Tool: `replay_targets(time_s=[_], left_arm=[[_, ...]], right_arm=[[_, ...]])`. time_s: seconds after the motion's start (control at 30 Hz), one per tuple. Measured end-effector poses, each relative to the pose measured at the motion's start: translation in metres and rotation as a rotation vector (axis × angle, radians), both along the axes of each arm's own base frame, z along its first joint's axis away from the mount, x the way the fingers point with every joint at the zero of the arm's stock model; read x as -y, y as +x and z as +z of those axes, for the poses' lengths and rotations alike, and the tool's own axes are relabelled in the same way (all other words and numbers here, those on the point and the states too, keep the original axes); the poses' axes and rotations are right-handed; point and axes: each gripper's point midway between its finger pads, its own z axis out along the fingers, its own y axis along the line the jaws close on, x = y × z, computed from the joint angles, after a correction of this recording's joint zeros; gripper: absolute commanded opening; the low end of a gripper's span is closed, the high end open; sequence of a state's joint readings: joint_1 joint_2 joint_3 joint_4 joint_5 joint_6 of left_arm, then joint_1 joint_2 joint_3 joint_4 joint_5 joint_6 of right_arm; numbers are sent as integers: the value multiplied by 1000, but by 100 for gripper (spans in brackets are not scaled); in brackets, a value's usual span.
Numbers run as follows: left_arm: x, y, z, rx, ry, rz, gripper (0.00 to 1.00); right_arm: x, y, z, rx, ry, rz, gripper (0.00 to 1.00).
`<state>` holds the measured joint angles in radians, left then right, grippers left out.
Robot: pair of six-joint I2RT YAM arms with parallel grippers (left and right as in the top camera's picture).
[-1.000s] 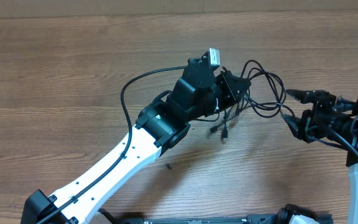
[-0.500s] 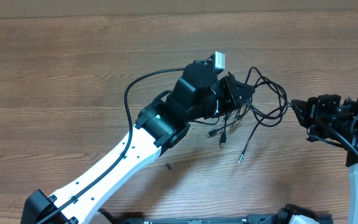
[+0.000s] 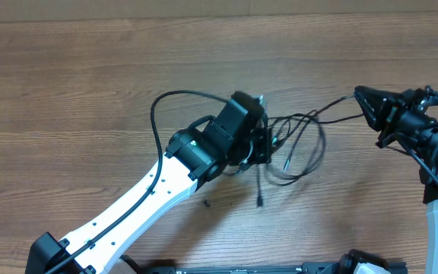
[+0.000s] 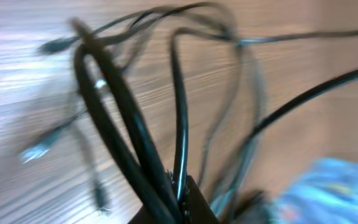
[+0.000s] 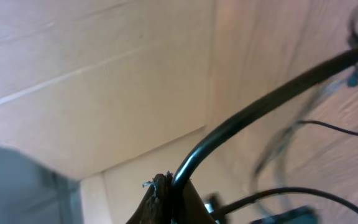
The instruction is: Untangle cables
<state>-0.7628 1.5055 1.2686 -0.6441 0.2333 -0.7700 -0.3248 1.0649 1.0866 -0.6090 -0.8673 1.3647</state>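
Judging by the loops, untangling is far from done: the cables (image 3: 295, 146) hang knotted at centre, the left gripper (image 3: 268, 144) clamped on the bundle, the right gripper (image 3: 358, 96) at two o'clock pinching one strand.

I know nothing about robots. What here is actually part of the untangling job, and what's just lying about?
Part of the job:
cables
left gripper, shut on the bundle
right gripper, shut on one strand

Just there:
table
dark speck on it
left arm's own wire
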Motion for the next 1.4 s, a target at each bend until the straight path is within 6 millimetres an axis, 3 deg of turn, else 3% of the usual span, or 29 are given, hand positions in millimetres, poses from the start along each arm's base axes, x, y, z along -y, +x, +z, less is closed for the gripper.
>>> replay_targets(time_s=[0.17, 0.3, 0.33, 0.37, 0.4, 0.43, 0.47, 0.5, 0.63, 0.87, 1.1, 1.27, 1.4], left_arm=[[-38, -3, -25, 2, 208, 29, 4], [-54, 0, -31, 26, 289, 9, 4], [-58, 1, -31, 27, 300, 11, 4], [-62, 4, -32, 30, 309, 13, 4], [-65, 6, -32, 34, 316, 16, 4], [-68, 8, -32, 36, 320, 20, 4], [-71, 11, -32, 37, 323, 28, 4], [-73, 14, -32, 39, 320, 37, 4], [-67, 24, -25, 59, 254, 22, 4], [-24, 27, 7, 132, 3, -155, 4], [11, 19, 57, 221, -291, -366, 4], [17, 14, 101, 309, -502, -507, 4], [7, 17, 121, 318, -596, -542, 4]], right_arm=[[1, 2, 4, 5, 16, -13, 4], [15, 6, -9, -23, -55, -85, 4], [18, 6, -14, -39, -78, -104, 9], [24, 5, -21, -61, -111, -128, 17], [28, 4, -26, -75, -139, -148, 32], [32, 3, -32, -90, -168, -164, 52], [38, 1, -39, -108, -214, -177, 88], [41, -1, -44, -119, -248, -183, 99], [50, -7, -57, -132, -390, -162, 100], [48, -23, -76, -160, -524, -58, 100], [27, -27, -70, 5, -624, 156, 100], [8, -33, -63, 132, -643, 297, 100], [-1, -36, -58, 196, -640, 353, 100]])
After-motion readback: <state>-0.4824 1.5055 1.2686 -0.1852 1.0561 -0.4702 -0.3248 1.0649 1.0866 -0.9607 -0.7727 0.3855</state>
